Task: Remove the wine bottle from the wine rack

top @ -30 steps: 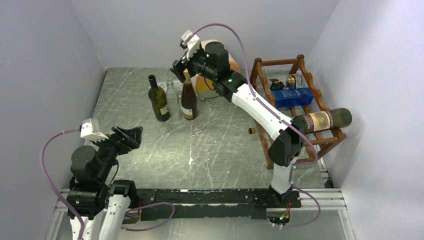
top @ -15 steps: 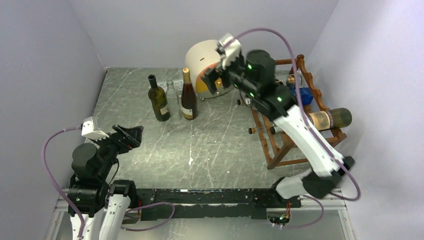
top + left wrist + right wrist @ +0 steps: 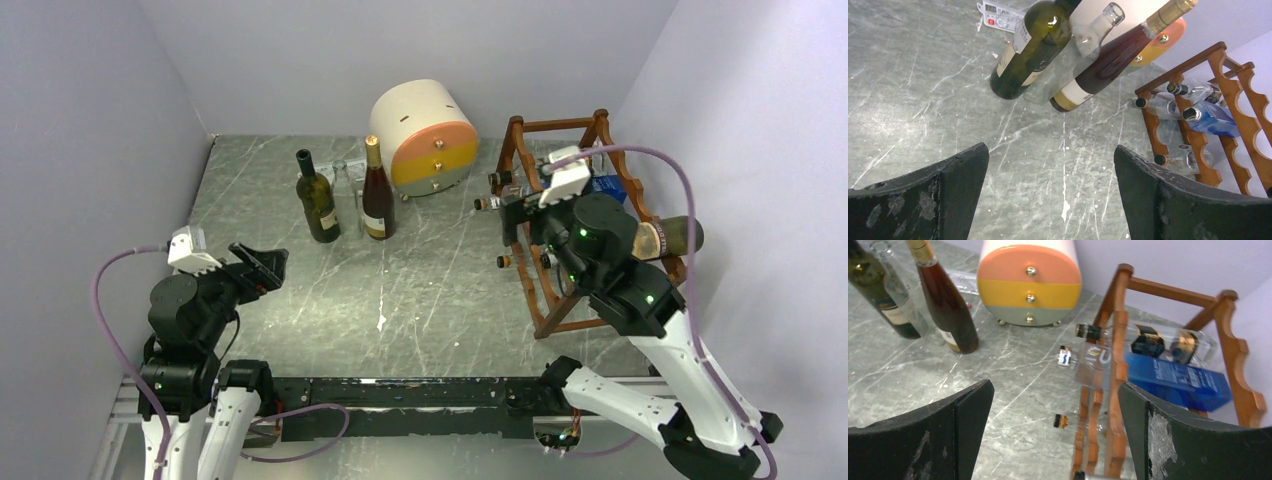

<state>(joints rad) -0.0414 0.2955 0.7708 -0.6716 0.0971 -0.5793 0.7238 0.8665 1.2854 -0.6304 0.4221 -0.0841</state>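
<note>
The reddish-brown wine rack (image 3: 548, 292) stands at the right of the table. A dark wine bottle (image 3: 673, 235) with a tan label lies across its near top tier, partly hidden by my right arm. Clear bottles and a blue bottle (image 3: 1173, 381) lie in the farther slots. My right gripper (image 3: 518, 208) is open and empty above the rack's left side. In the right wrist view the rack's left rail (image 3: 1119, 345) lies between its open fingers (image 3: 1053, 390). My left gripper (image 3: 262, 266) is open and empty over the near left of the table, also seen in the left wrist view (image 3: 1050, 150).
A green bottle (image 3: 318, 203), a clear bottle (image 3: 347, 192) and a red-brown bottle (image 3: 376, 197) stand together at the back middle. A round cream-and-orange drawer box (image 3: 425, 135) sits behind them. Purple walls close in the left, back and right.
My right arm has swung from the red-brown bottle's neck at the back over to the left side of the rack, leaving that bottle standing. The left arm has barely moved.
</note>
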